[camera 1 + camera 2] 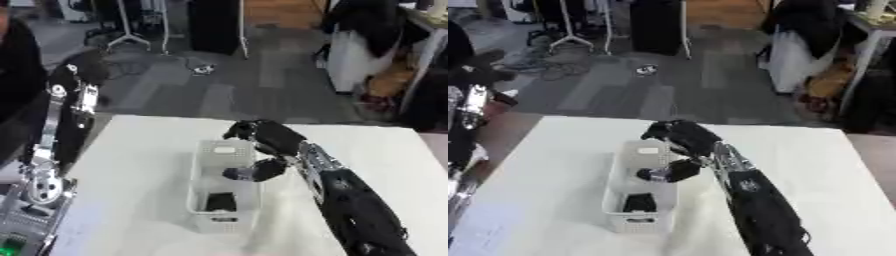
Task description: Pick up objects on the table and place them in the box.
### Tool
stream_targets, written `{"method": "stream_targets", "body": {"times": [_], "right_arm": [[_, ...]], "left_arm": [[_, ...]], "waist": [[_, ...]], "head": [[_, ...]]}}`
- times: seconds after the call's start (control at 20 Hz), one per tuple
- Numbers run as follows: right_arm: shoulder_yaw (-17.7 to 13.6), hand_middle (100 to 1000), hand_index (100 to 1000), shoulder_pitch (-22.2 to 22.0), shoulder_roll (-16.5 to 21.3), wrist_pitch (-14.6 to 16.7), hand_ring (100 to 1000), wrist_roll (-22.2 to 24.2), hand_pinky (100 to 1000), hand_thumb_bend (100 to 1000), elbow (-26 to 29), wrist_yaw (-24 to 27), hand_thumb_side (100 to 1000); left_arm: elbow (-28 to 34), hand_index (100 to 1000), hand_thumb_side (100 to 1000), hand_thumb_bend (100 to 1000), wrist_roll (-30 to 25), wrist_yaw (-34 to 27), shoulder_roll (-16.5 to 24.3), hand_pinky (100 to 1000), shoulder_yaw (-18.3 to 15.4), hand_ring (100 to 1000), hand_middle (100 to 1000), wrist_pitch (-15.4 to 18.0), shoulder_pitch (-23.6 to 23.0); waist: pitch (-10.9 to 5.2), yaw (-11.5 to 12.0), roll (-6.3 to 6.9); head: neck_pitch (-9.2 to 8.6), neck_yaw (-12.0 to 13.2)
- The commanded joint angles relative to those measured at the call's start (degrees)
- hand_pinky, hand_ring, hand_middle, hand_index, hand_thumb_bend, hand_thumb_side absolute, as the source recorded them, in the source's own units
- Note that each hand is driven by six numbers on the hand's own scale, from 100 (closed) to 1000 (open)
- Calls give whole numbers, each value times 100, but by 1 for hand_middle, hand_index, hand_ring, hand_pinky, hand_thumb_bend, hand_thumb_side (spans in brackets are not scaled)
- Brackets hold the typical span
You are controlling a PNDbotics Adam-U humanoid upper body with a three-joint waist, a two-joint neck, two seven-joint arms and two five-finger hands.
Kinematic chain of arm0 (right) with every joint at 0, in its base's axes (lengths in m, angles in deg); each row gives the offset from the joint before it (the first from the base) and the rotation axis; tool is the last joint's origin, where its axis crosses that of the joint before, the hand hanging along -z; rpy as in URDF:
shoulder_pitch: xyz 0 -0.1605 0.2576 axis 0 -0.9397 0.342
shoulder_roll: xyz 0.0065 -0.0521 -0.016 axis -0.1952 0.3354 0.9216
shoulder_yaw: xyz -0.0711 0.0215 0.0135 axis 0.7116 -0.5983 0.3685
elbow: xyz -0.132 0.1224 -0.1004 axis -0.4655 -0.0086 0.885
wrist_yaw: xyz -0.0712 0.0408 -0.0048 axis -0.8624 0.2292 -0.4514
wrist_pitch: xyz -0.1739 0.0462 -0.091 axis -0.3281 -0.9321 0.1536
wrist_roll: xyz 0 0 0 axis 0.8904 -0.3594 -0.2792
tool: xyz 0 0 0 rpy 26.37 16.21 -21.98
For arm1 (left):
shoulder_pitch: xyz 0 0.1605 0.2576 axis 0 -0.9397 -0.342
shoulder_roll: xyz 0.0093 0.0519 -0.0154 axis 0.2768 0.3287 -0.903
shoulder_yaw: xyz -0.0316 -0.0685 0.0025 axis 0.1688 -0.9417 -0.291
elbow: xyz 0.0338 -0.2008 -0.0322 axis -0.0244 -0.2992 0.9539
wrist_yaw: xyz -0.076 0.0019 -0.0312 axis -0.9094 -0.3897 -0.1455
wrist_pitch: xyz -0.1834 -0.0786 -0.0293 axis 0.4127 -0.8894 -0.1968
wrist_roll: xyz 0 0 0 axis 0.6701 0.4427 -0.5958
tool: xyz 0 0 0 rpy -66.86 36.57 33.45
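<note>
The right hand (pixel 262 137) hangs over the white slatted plastic box (pixel 199 200), fingers curled, apparently holding nothing; a black object (pixel 221 201) lies below it.

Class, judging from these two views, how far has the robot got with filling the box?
Done: a dark object lies in the white box. In hand: the right hand hovers over the box; whether it holds anything is unclear. Left: no loose objects show on the table.

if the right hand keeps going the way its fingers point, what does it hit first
Probably the white box: the right hand hangs over its right rim, fingers curling left and down into it. Depth is unclear.
</note>
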Motion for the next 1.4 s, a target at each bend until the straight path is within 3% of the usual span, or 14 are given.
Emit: {"method": "stream_targets", "body": {"times": [0.05,0.3,0.35,0.45,0.5,0.6,0.75,0.9,1.0,1.15,1.3,1.4], "right_arm": [[-20,739,846,216,78,-41,632,-37,620,574,60,-33,1000],[-21,708,827,76,198,-9,606,-127,573,527,195,209,1000],[-20,652,808,2,239,5,566,-140,508,490,280,357,1000],[4,599,779,-240,335,27,543,-143,479,424,591,855,985],[-32,495,729,-484,380,29,496,-195,431,386,890,1261,972],[-3,418,637,-1081,463,-32,408,-94,267,293,1679,2228,965],[63,300,567,-1964,543,-395,319,577,133,230,3091,3747,960],[60,191,474,-2398,628,-1041,246,1247,100,195,4351,5000,906],[7,169,449,-2511,613,-1417,228,1502,100,202,5072,5487,878],[-110,140,423,-2670,575,-1867,203,1611,100,199,5916,5684,853],[-211,111,406,-2753,589,-2107,183,1647,100,205,6311,5538,827],[-290,101,406,-2794,572,-2219,175,1608,100,209,6463,5441,822]], "left_arm": [[105,871,1000,158,-21,-39,75,495,-16,754,845,25,85],[105,871,1000,158,-28,-33,78,496,-13,755,845,28,94],[105,871,1000,158,-27,-32,80,495,-15,755,845,28,94],[104,871,1000,158,-24,-30,89,496,-19,755,845,27,92],[106,870,1000,158,-15,-26,95,497,-31,755,845,28,94],[100,870,1000,157,8,-17,124,495,-55,755,845,22,80],[94,870,1000,157,19,-6,177,495,-66,755,845,22,47],[85,869,1000,156,24,-5,220,495,-71,755,845,23,13],[80,870,1000,156,29,5,242,496,-78,756,845,23,-11],[79,870,1000,157,42,9,256,495,-90,755,845,22,-37],[81,870,1000,157,49,9,243,496,-96,756,845,22,-32],[82,870,1000,157,59,8,238,495,-105,756,844,19,-37]], "waist": [[-61,10,18],[-67,25,-1],[-67,22,-5],[-68,15,-11],[-63,-2,-7],[-56,-51,0],[-50,-142,5],[-70,-222,-2],[-89,-264,-8],[-110,-314,-16],[-118,-325,-15],[-118,-331,-8]], "head": [[-50,25],[-52,42],[-52,65],[-52,114],[-63,206],[-72,434],[-80,665],[-61,662],[-56,565],[8,296],[116,13],[152,-45]]}}
